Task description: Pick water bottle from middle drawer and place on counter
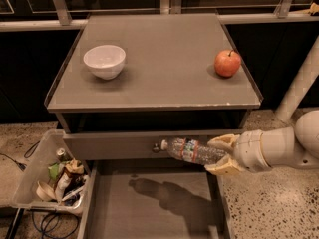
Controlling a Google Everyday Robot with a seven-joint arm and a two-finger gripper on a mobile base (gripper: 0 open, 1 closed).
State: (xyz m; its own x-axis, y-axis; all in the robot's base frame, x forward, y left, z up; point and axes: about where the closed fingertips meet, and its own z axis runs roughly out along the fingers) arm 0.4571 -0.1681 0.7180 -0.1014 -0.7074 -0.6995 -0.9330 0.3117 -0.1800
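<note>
My gripper [221, 156] comes in from the right and is shut on the base end of the water bottle [192, 151]. The bottle is clear, with a white cap and a red-and-blue label. It slants in the air, cap pointing left and down, in front of the grey drawer front with the knob [156, 148]. The middle drawer [149, 208] is pulled open below it, and its grey floor shows the shadow of the bottle and arm. The counter [159, 68] lies above and behind the bottle.
A white bowl [104, 60] sits on the counter's left side and a red apple [227, 63] on its right. A bin of trash [47, 180] stands on the floor left of the drawer. A white pole [299, 86] slants at the right.
</note>
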